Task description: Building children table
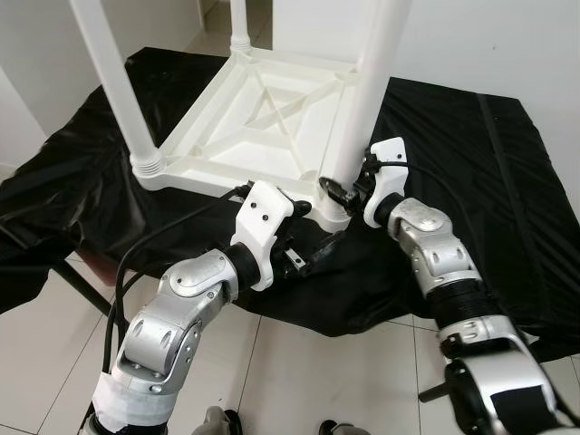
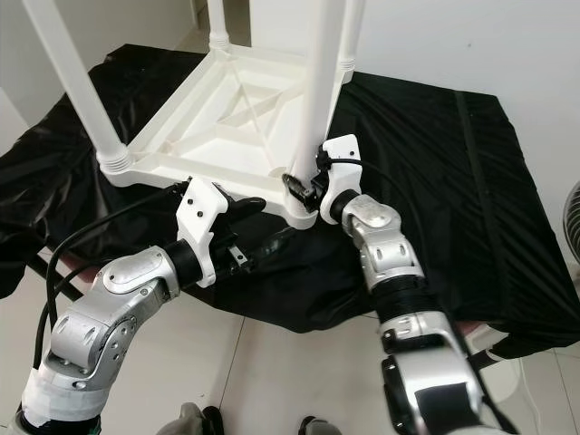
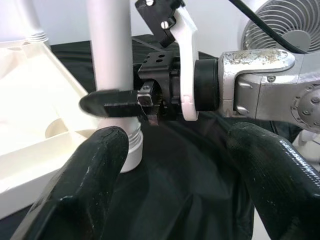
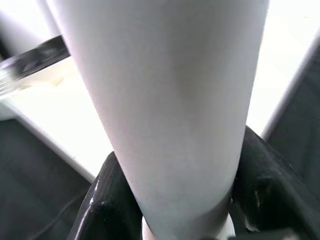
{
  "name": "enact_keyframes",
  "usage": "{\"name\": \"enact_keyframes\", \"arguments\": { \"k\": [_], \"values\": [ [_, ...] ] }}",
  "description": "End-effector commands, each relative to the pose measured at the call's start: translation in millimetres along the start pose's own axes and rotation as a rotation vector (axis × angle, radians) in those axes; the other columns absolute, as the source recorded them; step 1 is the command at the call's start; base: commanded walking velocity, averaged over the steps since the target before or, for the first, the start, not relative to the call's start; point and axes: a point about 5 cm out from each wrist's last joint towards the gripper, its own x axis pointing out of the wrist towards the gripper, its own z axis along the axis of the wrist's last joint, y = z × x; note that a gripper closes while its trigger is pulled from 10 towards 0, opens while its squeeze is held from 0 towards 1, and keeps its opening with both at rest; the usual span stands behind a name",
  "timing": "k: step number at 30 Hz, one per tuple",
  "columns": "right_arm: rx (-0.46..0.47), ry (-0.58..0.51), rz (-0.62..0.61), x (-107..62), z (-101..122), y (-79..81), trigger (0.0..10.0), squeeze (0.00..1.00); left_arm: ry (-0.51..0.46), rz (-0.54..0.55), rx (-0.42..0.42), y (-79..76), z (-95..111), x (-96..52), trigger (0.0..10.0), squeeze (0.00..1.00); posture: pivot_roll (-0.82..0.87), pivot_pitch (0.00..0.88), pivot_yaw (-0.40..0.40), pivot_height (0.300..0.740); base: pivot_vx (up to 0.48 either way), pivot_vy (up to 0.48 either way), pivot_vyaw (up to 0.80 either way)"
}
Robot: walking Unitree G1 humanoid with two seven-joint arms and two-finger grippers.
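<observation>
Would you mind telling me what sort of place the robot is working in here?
Probably a room in a home, used as an assembly spot: pale floor tiles, plain white walls, a black sheet spread under the upturned white table, and a fan standing nearby.

Both arms reach forward, tools close together.
The right tool (image 1: 343,193) is clamped, one black finger on either side of a white post; the left tool (image 1: 304,245) sits just beside it, fingers (image 3: 85,185) spread apart and holding nothing, elbow bent low.
</observation>
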Motion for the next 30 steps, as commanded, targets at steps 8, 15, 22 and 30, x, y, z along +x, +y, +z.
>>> {"name": "enact_keyframes", "arguments": {
  "k": [8,15,22,30],
  "values": [
    [0.094,0.084,-0.374,-18.8,-17.1,0.3,0.0,0.00,0.010,0.053,-0.004,1.4,-3.5,-0.4,10.0,0.00,-0.06,0.147,0.016,0.740,0.000,0.000,0.00],
    [0.096,0.055,-0.226,-10.4,-5.4,31.7,10.0,0.00,0.014,0.063,0.000,3.0,-4.4,-1.2,10.0,0.00,-0.06,0.142,0.018,0.740,0.000,0.000,0.00],
    [0.049,-0.060,-0.111,-16.7,10.7,33.3,10.0,1.00,0.017,0.071,0.000,2.5,-5.6,-3.3,10.0,0.00,-0.06,0.136,0.013,0.740,0.000,0.000,0.00],
    [0.016,-0.184,0.340,-25.1,32.0,40.2,10.0,0.00,0.015,0.070,-0.001,3.1,-5.0,-2.9,10.0,0.00,-0.06,0.140,0.016,0.740,0.000,0.000,0.00]
  ]
}}
